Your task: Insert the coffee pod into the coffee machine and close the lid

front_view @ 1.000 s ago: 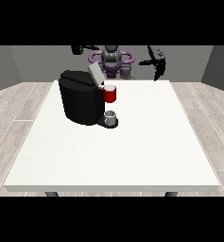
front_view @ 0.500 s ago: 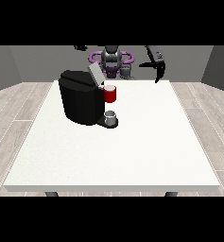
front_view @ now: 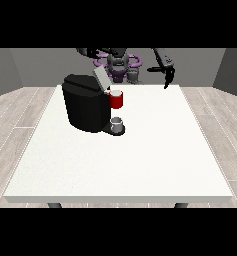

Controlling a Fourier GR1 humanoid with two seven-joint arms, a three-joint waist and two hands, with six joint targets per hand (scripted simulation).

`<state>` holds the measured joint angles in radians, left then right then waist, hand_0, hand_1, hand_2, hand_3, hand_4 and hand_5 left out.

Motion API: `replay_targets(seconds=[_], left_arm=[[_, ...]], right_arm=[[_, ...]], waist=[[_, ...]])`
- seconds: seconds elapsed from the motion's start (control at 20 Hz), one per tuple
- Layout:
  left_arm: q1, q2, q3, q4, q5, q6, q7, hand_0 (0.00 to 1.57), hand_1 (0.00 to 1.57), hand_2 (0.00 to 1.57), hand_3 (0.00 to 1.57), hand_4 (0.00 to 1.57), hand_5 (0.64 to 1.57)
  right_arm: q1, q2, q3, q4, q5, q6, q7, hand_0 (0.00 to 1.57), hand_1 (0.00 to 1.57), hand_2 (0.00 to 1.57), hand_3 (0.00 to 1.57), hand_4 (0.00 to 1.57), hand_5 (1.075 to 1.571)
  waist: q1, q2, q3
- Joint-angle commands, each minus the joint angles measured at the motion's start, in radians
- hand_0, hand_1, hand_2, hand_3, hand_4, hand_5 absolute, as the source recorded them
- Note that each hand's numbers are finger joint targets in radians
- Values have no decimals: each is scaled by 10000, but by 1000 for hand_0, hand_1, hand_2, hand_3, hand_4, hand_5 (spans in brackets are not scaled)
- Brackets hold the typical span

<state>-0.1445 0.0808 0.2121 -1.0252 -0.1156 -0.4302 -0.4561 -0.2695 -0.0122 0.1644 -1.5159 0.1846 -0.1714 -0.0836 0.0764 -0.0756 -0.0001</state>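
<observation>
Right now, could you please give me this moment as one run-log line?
coffee machine: lid up | red thing at the machine | hand at the view's right: raised above table's far edge

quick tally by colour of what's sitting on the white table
black: 1, the coffee machine
red: 1, a red thing at the machine
grey: 1, a grey thing on the machine's base
total: 3

We found ourselves in what looked like a plain room at home: pale wood-plank flooring [front_view: 20, 107], bare grey walls [front_view: 10, 70], and a large white table [front_view: 140, 165] on which a black coffee machine [front_view: 85, 105] stood.
</observation>
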Motion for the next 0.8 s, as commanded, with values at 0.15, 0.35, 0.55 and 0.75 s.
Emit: replay_targets(seconds=[0.15, 0.35, 0.55, 0.75], left_arm=[[657, -110, -626, -1527, 91, -62, 219, 0, 0, 0, 0, 317, 1571], [604, 58, -420, -1647, 351, 78, 305, 0, 0, 0, 0, 373, 1571], [655, 248, -350, -1766, 460, 14, 90, 0, 0, 0, 0, 342, 1571], [949, 157, -554, -1859, 586, -173, 132, 0, 0, 0, 0, 328, 1571]], right_arm=[[-991, -228, -1159, 1430, -130, -59, -567, 0, 0, 0, 0, 353, 1571], [-1417, -205, -1430, 1755, -207, -84, -101, 0, 0, 0, 0, 414, 1571], [-2036, -648, -1935, 2695, -150, -10, -845, 0, 0, 0, 0, 389, 1571], [-2828, -848, -2411, 3133, -643, 285, -394, 0, 0, 0, 0, 453, 1571]], waist=[[438, 589, 3], [196, 658, 1], [408, 1159, 1], [516, 1051, 1]])
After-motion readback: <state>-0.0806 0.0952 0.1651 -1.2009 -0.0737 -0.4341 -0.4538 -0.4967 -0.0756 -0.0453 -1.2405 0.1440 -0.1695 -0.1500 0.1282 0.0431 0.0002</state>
